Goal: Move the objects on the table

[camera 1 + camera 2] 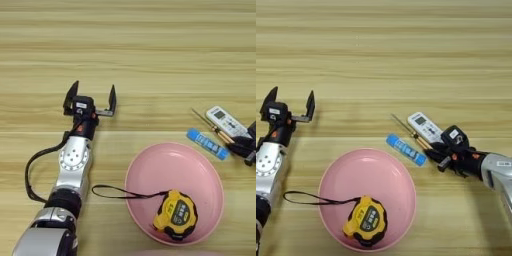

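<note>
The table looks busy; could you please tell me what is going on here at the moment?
The tape measure lies in a pink bowl, its cord trailing over the rim onto the table. The right gripper is down at the orange-handled screwdriver, between the blue tube and white remote. The left gripper hovers open, holding nothing.

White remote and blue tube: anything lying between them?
Yes. The orange-handled screwdriver lies between the white remote and the blue tube; the right eye view shows it best. Right gripper is at its handle end.
</note>
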Robot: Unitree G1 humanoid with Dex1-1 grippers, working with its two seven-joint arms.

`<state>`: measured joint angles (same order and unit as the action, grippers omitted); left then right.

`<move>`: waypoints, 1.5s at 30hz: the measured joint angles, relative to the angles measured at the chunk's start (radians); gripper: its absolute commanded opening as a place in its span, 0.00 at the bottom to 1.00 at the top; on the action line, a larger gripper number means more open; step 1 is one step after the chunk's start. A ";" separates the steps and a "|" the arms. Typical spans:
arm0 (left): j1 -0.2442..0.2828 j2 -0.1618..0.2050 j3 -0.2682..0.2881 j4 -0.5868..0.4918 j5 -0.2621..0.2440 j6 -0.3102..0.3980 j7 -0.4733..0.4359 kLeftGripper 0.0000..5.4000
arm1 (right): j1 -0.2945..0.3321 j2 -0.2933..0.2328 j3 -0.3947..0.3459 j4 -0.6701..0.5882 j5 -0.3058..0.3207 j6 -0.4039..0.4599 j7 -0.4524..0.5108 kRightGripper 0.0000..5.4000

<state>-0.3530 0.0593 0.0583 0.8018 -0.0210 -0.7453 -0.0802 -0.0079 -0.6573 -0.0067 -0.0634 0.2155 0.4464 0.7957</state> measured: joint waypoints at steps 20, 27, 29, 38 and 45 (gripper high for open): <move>-0.019 0.001 0.008 0.034 -0.001 -0.013 -0.004 1.00 | 0.012 0.000 -0.008 -0.073 0.028 -0.026 0.023 0.60; -0.020 0.001 0.008 0.035 -0.001 -0.014 -0.003 1.00 | 0.019 -0.003 -0.057 -0.198 0.068 -0.099 0.043 0.74; -0.020 0.001 0.008 0.035 -0.001 -0.014 -0.003 1.00 | 0.021 -0.004 -0.069 -0.222 0.088 -0.133 0.061 0.79; -0.027 0.001 0.008 0.045 -0.001 -0.014 -0.002 1.00 | 0.030 -0.022 0.014 -0.279 0.131 -0.239 0.240 1.00; -0.026 -0.001 0.003 0.042 0.014 -0.016 0.004 1.00 | -0.042 -0.034 0.129 -0.252 0.156 -0.237 0.380 1.00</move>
<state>-0.3787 0.0580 0.0613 0.8436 -0.0065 -0.7617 -0.0757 -0.0503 -0.6913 0.1225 -0.3153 0.3719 0.2090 1.1753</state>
